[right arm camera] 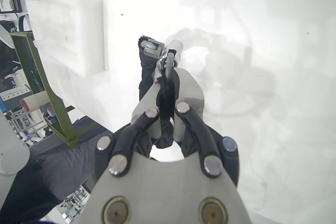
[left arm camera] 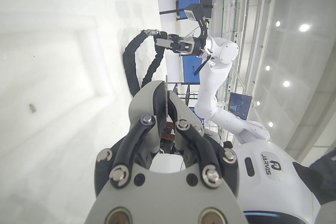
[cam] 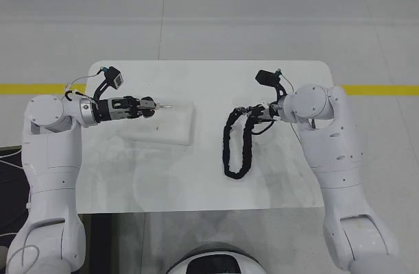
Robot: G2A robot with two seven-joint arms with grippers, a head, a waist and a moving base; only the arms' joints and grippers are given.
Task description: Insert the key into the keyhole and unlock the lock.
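One thin silver metal key [cam: 165, 107] is held at the left and one black fabric-sleeved cable lock [cam: 236, 151] at the right, over a white rounded-corner table [cam: 195, 185].

The left arm is stretched level toward the table's middle. The left gripper [cam: 153, 106] is pinched fully shut on the key, whose tip is pointed rightward above one white rectangular foam block [cam: 171, 131]. Well apart from the key, the lock is seen as a long narrow loop with silver metal fittings at its upper end. That end is clamped tight in the right gripper [cam: 247, 111], with the right arm bent inward from the table's right edge.
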